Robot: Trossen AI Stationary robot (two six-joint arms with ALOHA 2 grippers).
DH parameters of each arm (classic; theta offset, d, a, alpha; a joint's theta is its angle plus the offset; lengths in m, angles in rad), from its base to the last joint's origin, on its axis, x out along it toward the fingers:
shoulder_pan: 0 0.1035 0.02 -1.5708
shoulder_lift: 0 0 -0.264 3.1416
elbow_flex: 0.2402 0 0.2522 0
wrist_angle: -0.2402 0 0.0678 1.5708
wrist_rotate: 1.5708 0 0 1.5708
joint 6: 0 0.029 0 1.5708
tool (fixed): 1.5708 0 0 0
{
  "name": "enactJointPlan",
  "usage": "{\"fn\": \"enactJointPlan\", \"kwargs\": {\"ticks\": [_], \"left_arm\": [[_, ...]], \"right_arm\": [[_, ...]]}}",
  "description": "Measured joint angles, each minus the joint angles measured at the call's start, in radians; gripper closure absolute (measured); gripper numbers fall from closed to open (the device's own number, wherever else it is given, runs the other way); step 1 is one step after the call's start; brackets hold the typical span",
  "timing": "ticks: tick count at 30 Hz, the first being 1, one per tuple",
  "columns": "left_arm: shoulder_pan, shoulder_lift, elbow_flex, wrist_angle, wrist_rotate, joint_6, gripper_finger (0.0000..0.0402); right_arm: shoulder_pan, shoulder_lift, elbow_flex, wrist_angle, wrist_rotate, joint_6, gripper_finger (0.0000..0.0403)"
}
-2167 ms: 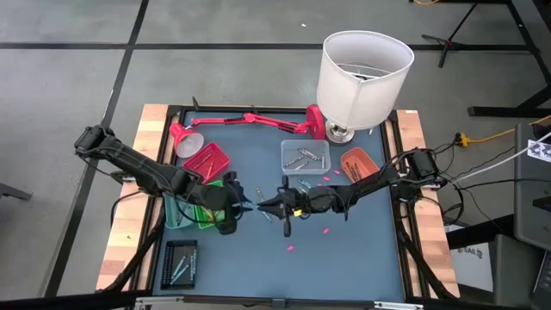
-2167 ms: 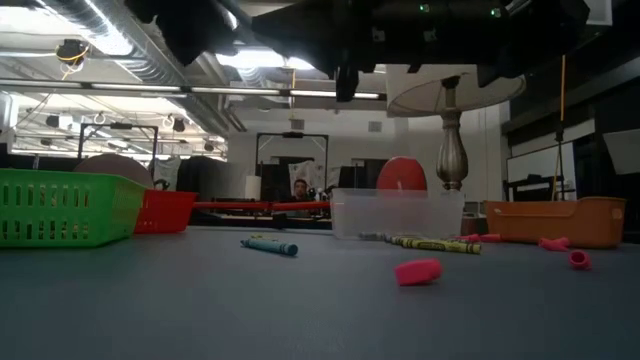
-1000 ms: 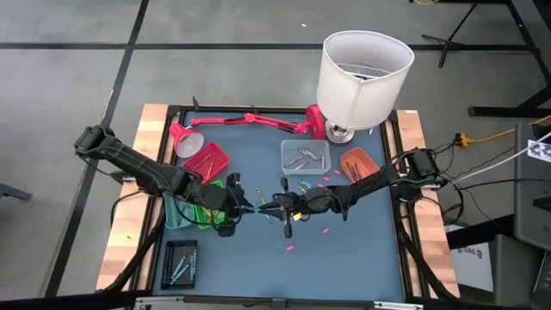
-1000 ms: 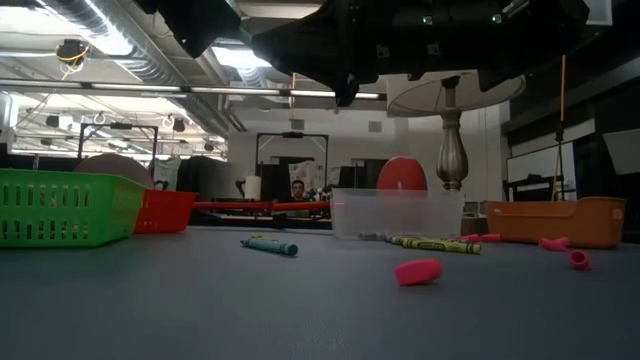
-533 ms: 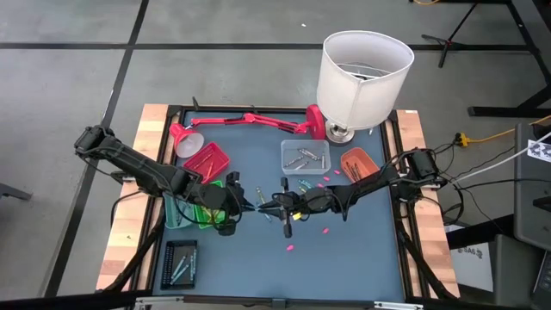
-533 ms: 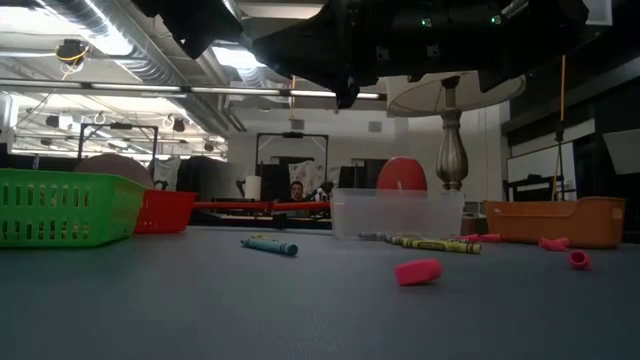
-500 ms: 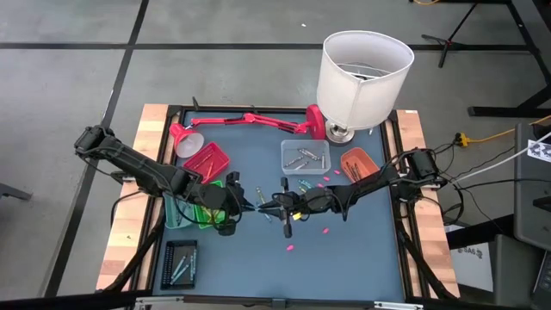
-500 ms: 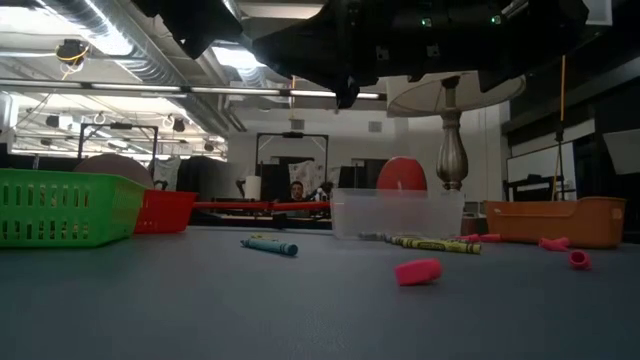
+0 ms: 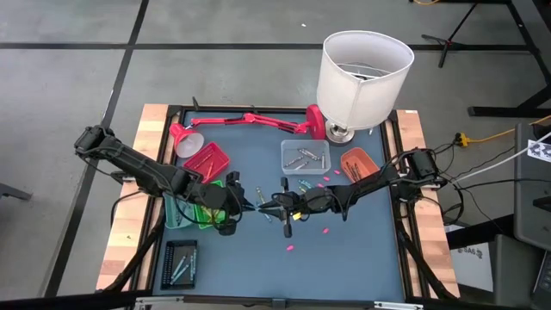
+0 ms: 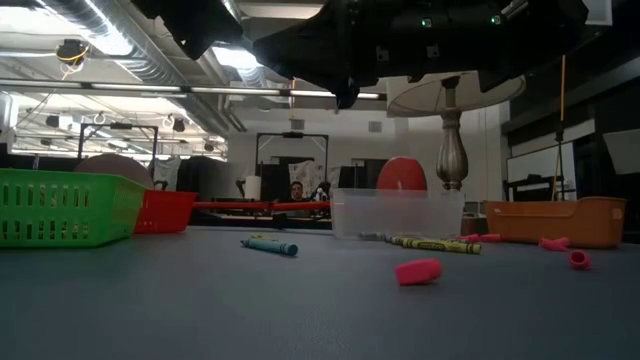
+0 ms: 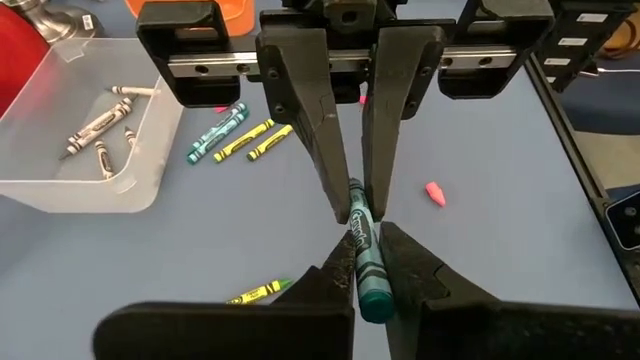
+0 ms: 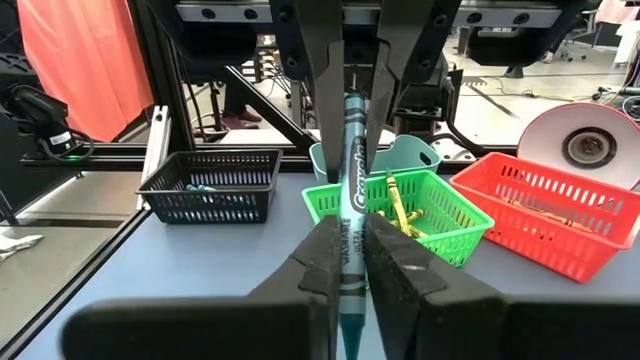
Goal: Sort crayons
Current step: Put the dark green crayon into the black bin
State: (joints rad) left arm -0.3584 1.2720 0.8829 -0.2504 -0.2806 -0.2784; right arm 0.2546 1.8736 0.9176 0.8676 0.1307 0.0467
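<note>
A teal crayon [image 9: 258, 207] hangs level in the air over the table's middle, between my two grippers. My left gripper [image 9: 247, 206] comes from the table's left and is shut on one end of it. My right gripper [image 9: 269, 207] comes from the right and is opening to let go of the other end. The crayon also shows in the left wrist view [image 11: 362, 240] and the right wrist view [image 12: 350, 180]. Loose yellow and teal crayons [image 11: 240, 140] lie flat on the blue mat, and one teal crayon [image 10: 268, 244] shows in the low view. My left gripper pinches the crayon's left end [image 11: 372, 285] between its two fingers. The fingers come at a slant from the table's left and lie along the crayon, which is lifted clear of the mat. My right gripper is opening around the crayon's right end [image 12: 350, 250]. The fingers come level from the table's right and lie along the crayon, facing my left gripper's fingertips [image 12: 328, 110].
A green basket [image 9: 205, 213], a red basket [image 9: 207, 159] and a black basket [image 9: 180, 263] stand at the left. A clear tray [image 9: 305, 157] with grey crayons stands near the back middle, and an orange tray [image 9: 357, 162] to its right. A white-shaded lamp [image 9: 364, 73] and a red desk lamp [image 9: 250, 120] stand at the back. Pink bits [image 9: 290, 248] lie on the mat.
Two seconds ago my left gripper stood a little open; it has shut on the crayon over the table's middle. In the last second both have kept still with the crayon between them.
</note>
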Motion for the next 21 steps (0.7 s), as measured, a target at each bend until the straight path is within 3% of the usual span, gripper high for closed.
{"fn": "enactJointPlan", "kwargs": {"ticks": [9,21], "left_arm": [[0.0,0.0,0.0,-0.005,0.006,-0.004,0.0393],[-0.003,0.0,0.0,-0.111,0.061,-0.097,0.0392]], "right_arm": [[0.0,0.0,0.0,-0.018,0.0,-0.001,0.0291],[0.0,0.0,0.0,-0.223,0.0,0.002,0.0284]]}}
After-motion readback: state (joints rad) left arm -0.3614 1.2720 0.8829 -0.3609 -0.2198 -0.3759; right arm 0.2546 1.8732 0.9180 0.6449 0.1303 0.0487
